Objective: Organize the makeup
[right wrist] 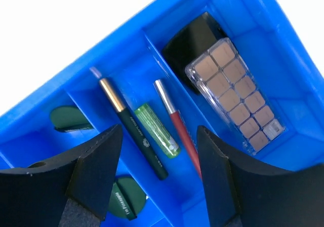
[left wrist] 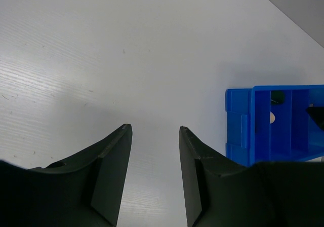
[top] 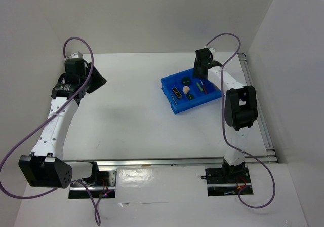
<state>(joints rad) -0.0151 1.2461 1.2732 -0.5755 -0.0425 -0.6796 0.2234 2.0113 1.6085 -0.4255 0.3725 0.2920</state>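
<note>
Here, right end effector [right wrist: 158, 130] over tray [right wrist: 116, 44], spread

Blue divided tray [top: 167, 91] [left wrist: 238, 120] [right wrist: 126, 39] is sitting on the white surface [top: 136, 115] [left wrist: 126, 60], right of centre and toward the far side, turned at an angle to the edges. Its dividers are splitting it into side-by-side compartments. A metal rail [top: 167, 161] is running along the near edge and a side rail [top: 267, 136] along the right. White walls [top: 152, 14] are enclosing the back and sides.
</note>
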